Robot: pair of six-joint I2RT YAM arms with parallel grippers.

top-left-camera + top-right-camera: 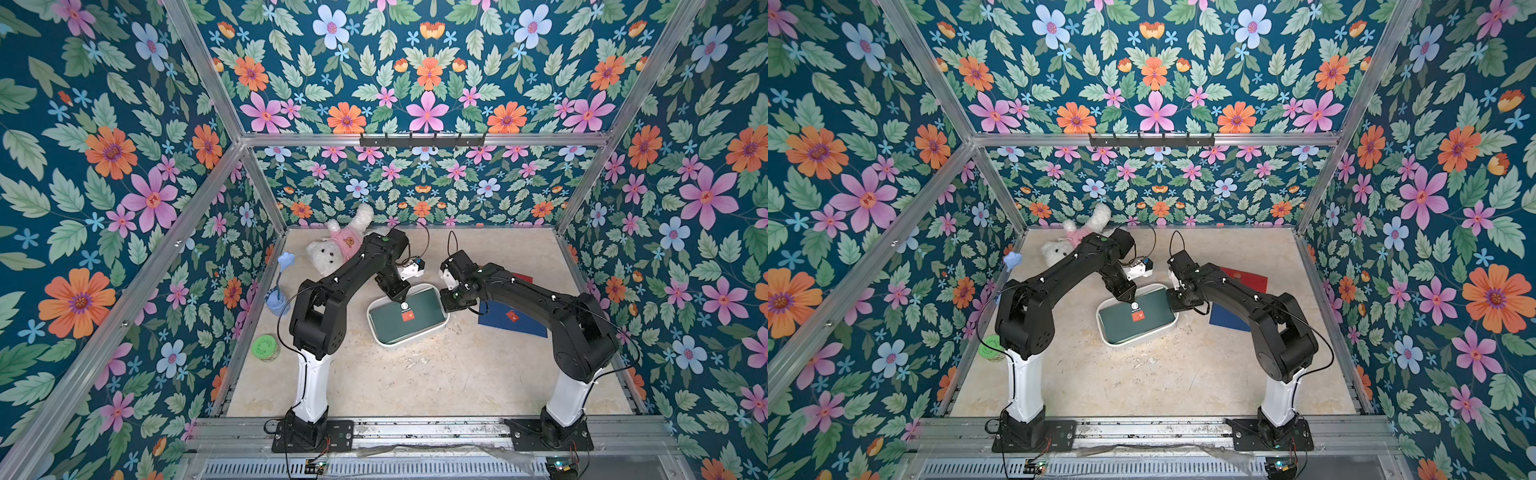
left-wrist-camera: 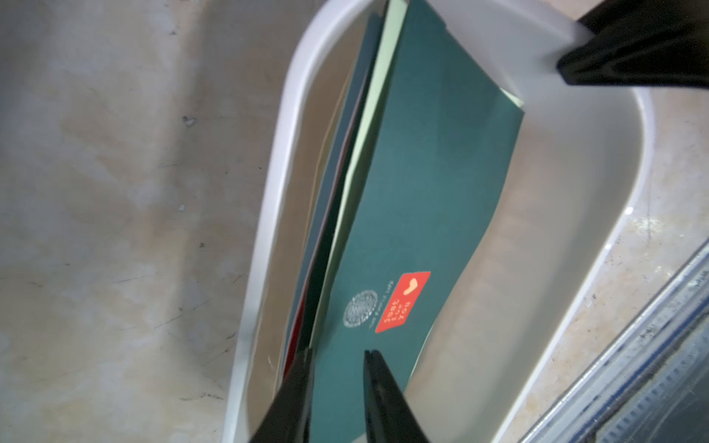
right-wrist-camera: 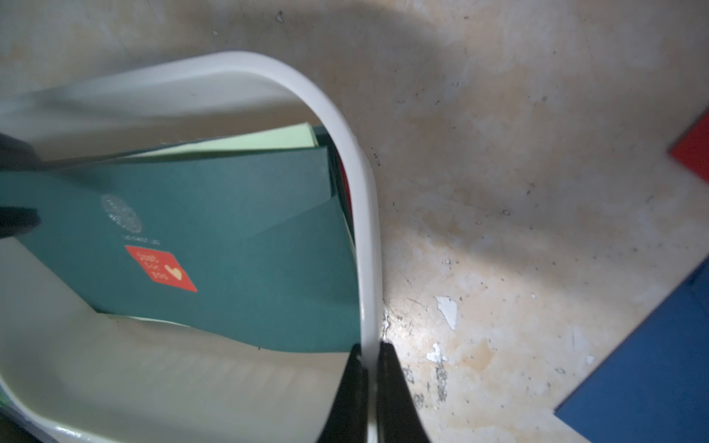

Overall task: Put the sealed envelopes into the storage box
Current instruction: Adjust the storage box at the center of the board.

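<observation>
Inside the shallow white plastic storage box (image 3: 337,115), the left gripper (image 2: 337,353) straddled the tilted dark green paper envelope (image 2: 422,172), jaws narrowly parted, apparently not pinching; the right gripper (image 3: 370,347) clamped the rim. Withdrawing askew might drag it out. A navy envelope (image 1: 523,326) lay on the counter (image 1: 415,382).

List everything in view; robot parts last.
storage box: 1, white, table centre.
dark green envelope: 1, top of box stack.
light green envelope: 1, beneath it.
navy envelope: 1, table, right of box.
red envelope: 1, table, behind navy.
plush toy: 1, white/pink, back left.
flower cup: 1, blue, left edge.
jar: 1, green lid, front left.
left end effector: black, open, astride dark green envelope.
right end effector: black, shut on box rim.
</observation>
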